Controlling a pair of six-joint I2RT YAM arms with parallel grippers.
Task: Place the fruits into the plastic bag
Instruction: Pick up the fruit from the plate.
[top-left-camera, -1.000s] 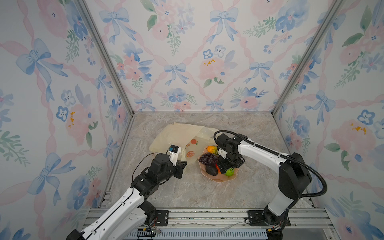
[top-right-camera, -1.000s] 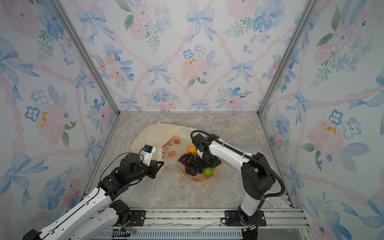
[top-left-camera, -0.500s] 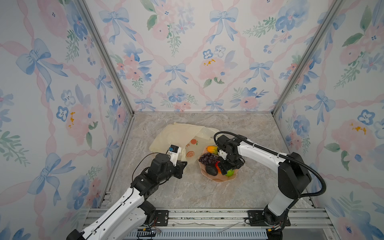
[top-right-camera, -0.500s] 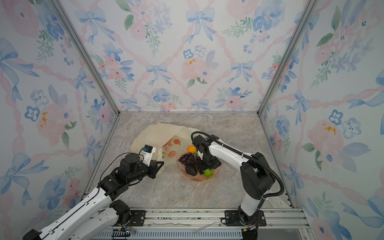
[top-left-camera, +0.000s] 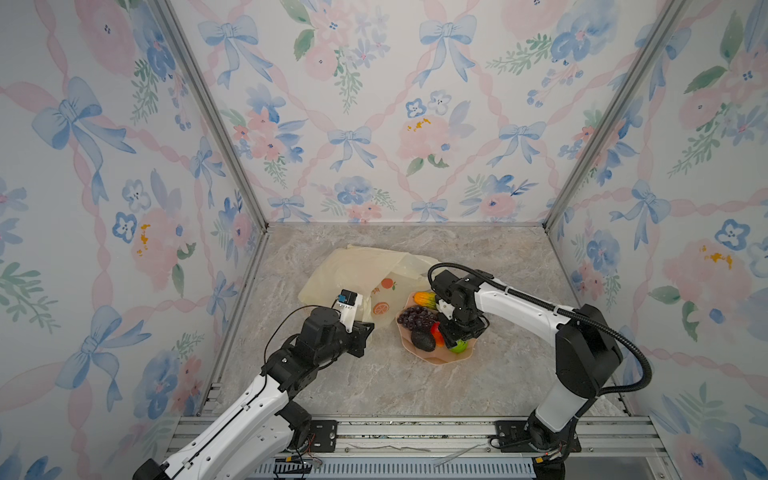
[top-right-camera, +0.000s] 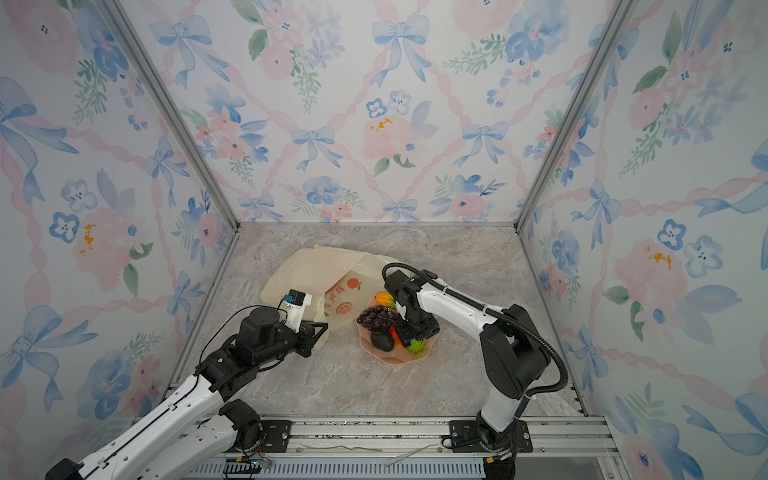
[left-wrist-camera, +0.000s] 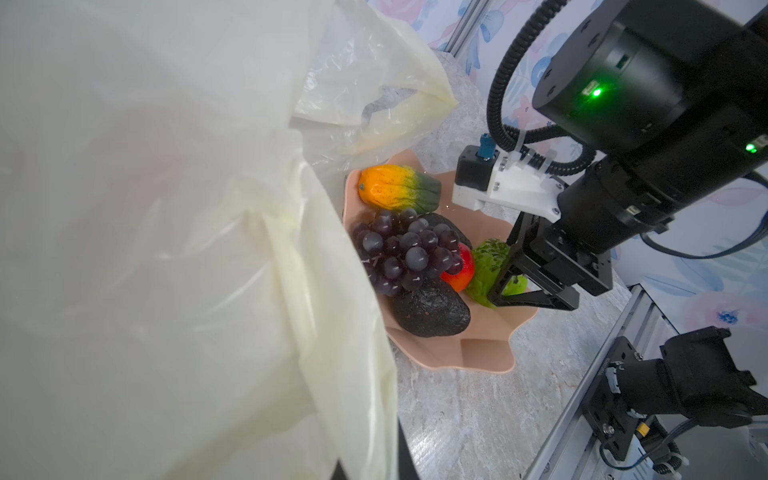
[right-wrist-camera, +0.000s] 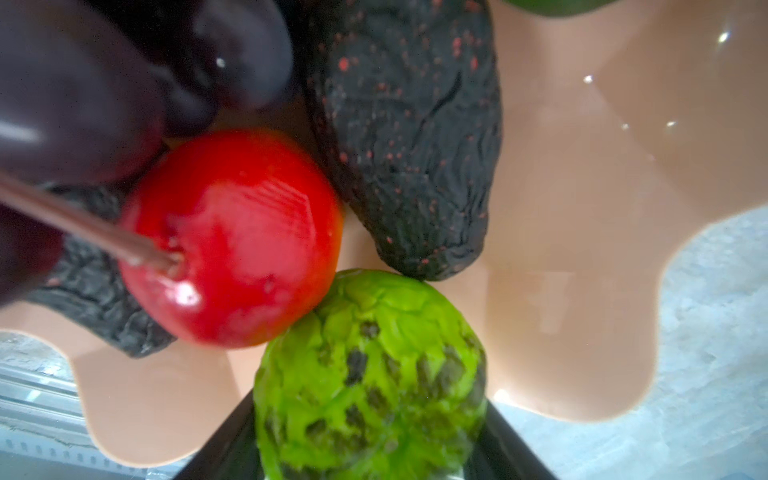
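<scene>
The bumpy green ball (right-wrist-camera: 370, 365) sits near the rim of the pink dish (left-wrist-camera: 469, 357), about mid-counter (top-left-camera: 374, 386). It touches the red-yellow mango (right-wrist-camera: 232, 237) and a dark avocado (right-wrist-camera: 411, 137). The right gripper (right-wrist-camera: 368, 453) is down over it with a finger on each side, but I cannot tell whether they press on it yet. The ball looks light, hard and glossy, though its bumps should give the pads some bite. Across its widest part seems the place to hold it, since a grip nearer the top could squirt it out against the mango. The plastic bag (top-left-camera: 357, 270) lies just beside the dish toward the counter's back edge, thin and floppy. The left gripper (top-left-camera: 368, 329) is closed on a fold of the bag's near edge, holding it raised.
</scene>
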